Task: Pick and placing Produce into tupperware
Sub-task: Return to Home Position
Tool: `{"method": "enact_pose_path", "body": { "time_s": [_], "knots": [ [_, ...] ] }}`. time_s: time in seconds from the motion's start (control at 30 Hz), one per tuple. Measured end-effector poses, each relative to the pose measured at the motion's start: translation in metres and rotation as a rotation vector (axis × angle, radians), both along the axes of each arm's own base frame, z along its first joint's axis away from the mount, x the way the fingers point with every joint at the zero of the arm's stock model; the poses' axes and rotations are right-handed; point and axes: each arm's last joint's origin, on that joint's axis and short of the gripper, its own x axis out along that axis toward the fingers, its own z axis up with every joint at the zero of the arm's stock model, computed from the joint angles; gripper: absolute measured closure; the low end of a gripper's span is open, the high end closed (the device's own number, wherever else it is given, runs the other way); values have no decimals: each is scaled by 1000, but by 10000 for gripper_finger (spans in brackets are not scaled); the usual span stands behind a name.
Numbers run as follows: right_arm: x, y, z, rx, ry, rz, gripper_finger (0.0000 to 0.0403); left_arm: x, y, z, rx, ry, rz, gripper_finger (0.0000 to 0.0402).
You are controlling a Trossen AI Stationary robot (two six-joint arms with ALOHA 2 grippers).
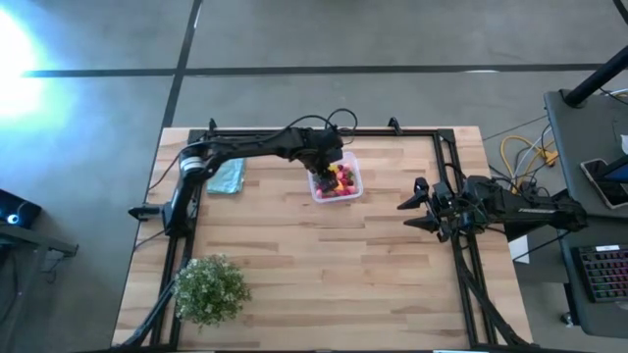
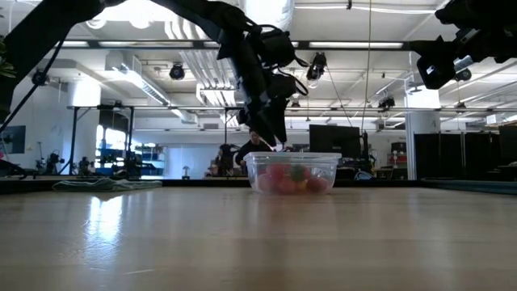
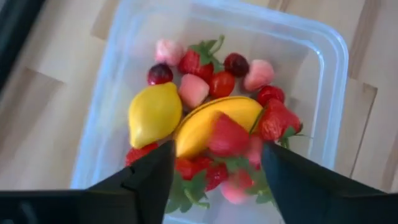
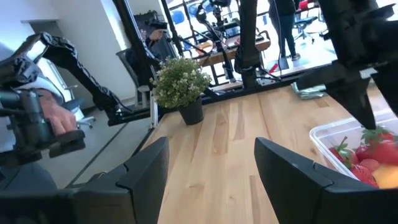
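Note:
The clear tupperware (image 1: 337,182) stands on the wooden table at the far middle. It holds the produce: a yellow lemon (image 3: 154,114), a yellow banana (image 3: 205,124), red strawberries (image 3: 227,134), pink pieces and a dark berry (image 3: 236,63). My left gripper (image 3: 214,155) hangs just above the box, slanting down into it from the far left. It is open, and the fruit shows in the gap below its fingers. My right gripper (image 1: 412,211) waits open at the table's right side, level, pointing toward the box.
A teal cloth (image 1: 226,176) lies flat at the far left, beside the left arm's base. A green leafy bush in a pot (image 1: 209,288) stands at the near left. Bare wood lies between the box and the near edge.

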Motion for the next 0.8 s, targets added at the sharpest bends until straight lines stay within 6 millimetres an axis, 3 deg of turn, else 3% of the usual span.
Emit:
{"method": "enact_pose_path", "body": {
  "time_s": [0.2, 0.33, 0.47, 0.6, 0.7, 0.8],
  "knots": [
    [0, 0, 0, 0, 1, -1, 174, -10, -2, 27, 45, -28, 17, 114],
    [0, 0, 0, 0, 1, 0, 174, -28, -7, 64, 93, -91, 3, 92],
    [0, 0, 0, 0, 1, 0, 174, -62, -19, 111, 141, -178, 46, 88],
    [0, 0, 0, 0, 1, 0, 174, -105, -35, 144, 103, -261, 135, 88],
    [0, 0, 0, 0, 1, -1, 174, -138, -53, 156, 90, -328, 142, 88],
    [0, 0, 0, 0, 1, 0, 174, -167, -70, 146, 47, -391, 148, 88]
  ]
}}
